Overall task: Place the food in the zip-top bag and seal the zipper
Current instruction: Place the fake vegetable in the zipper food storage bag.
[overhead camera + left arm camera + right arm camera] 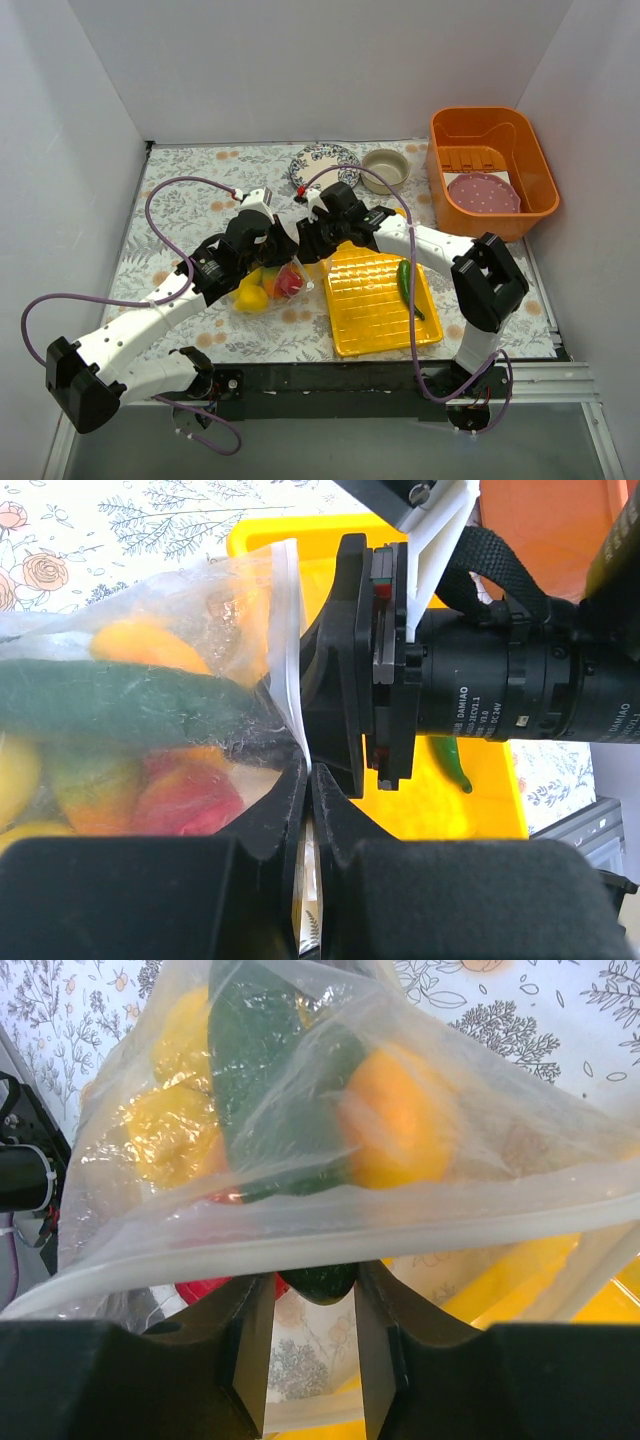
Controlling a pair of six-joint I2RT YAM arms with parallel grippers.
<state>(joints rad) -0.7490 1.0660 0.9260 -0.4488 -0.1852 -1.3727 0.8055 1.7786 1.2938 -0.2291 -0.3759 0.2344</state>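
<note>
We look down on a floral-patterned surface (190, 200) boxed in by plain white walls (300, 60). On it we count one clear crinkly zip-top bag (268, 288), one yellow ribbed tray (375, 320) carrying one slim green toy chili (404, 280), one beige bowl (385, 170), one patterned plate (322, 160) and one orange plastic basin (485, 113). The bag lies just left of the tray. The left fingers (295, 800) are pressed together on its thin pale closure strip (288, 630); the right fingers (258, 1310) stand apart, the strip across their tips. The glossy toy food (400, 1120) inside overlaps, so we cannot count it.
</note>
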